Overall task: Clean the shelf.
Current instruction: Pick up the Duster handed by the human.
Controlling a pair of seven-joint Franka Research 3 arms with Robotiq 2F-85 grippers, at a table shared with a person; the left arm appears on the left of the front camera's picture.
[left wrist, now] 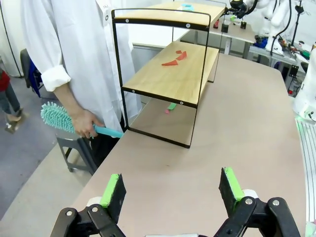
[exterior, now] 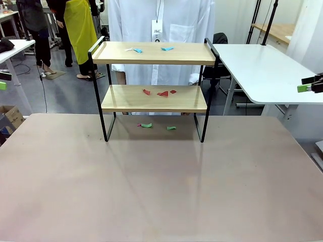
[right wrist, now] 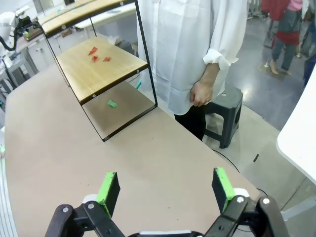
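The shelf [exterior: 186, 53] stands near the far edge of the tan table [exterior: 151, 191], paper scraps [exterior: 162, 93] on both boards; the person's badge [exterior: 157, 30] reads "JKC"; broad bare tabletop lies in front; left gripper [left wrist: 170, 190] and right gripper [right wrist: 165, 190] gape wide, empty.

A robotics laboratory or research workroom is indicated; a long white coat [exterior: 161, 20] with a lanyard badge [exterior: 157, 30] is worn by the person whose hand [right wrist: 200, 94] is held at the table's far edge; a dark stool [right wrist: 229, 98] is set just beside that hand, on a bare grey floor [right wrist: 266, 98]; well beyond the hand, a white worktable [exterior: 262, 70], black tripod poles [exterior: 270, 22] and a wooden-topped desk [exterior: 275, 30] are ranged; a cardboard box [exterior: 11, 117] and a trailing cable [exterior: 42, 88] are left on the floor.
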